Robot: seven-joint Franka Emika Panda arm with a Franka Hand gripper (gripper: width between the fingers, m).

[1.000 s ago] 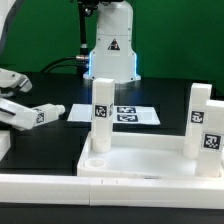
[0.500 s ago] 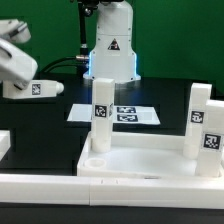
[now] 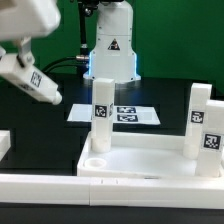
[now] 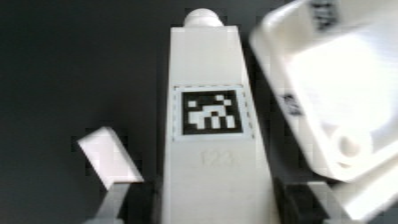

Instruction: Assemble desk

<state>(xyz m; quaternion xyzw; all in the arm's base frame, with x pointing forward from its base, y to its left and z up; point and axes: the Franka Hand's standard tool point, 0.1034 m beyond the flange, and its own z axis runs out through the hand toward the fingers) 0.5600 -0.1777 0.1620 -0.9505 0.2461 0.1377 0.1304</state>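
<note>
From where I stand, the hand (image 3: 28, 72) hangs up at about ten o'clock in the exterior view, well above the black worktop (image 3: 40, 135), and it holds one leg (image 3: 36, 82) of the desk, fingers drawn in narrow against its sides. The wrist view confirms it: the leg (image 4: 210, 120) runs straight out from between the fingers (image 4: 111, 200), tag facing the camera, its small peg at the far end.

In the exterior view the leg's long axis slants down toward four o'clock. The desk panel (image 3: 140, 160) lies flat at about five o'clock from the hand, well apart and lower. Three legs already stand upright on it: one (image 3: 101, 112) at the far-left corner, two more on the exterior view's right.

I judge the carried leg must be turned upright and brought across toward a free corner of the panel before it can seat.
</note>
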